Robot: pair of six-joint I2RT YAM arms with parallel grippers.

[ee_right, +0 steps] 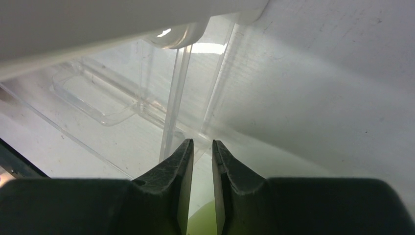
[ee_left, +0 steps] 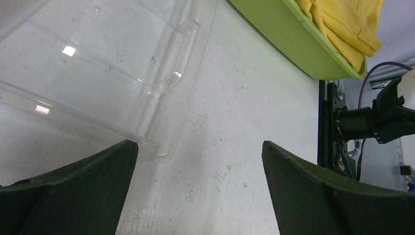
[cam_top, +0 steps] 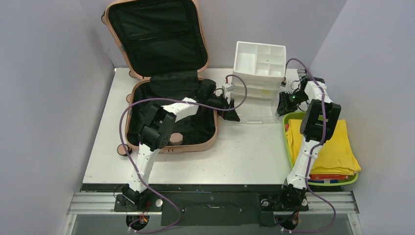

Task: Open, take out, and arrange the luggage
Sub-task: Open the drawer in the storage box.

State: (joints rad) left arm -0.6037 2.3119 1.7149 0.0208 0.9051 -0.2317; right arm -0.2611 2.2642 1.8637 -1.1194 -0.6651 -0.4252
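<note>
left tool [ee_left: 198, 147] spread at 9 o'clock of clear bin [ee_left: 98, 73]; right tool [ee_right: 201, 144] nearly pressed together at 3 o'clock, cannot tell if pinching. a slip could topple white organizer [cam_top: 259, 61] above.

Ahead of the left gripper [ee_left: 198, 147], the box [ee_left: 98, 73] is clear glossy plastic on a matt white table [ee_left: 235, 122], scuffed and speckled; beyond, a smooth green plastic tray [ee_left: 288, 39] holds soft yellow cloth [ee_left: 352, 24]. Its own fingers [ee_left: 73, 196] are dark, matt and grainy. Behind it the luggage [cam_top: 193, 148] has a smooth pink hard shell and matt black fabric lining [cam_top: 156, 39].
</note>
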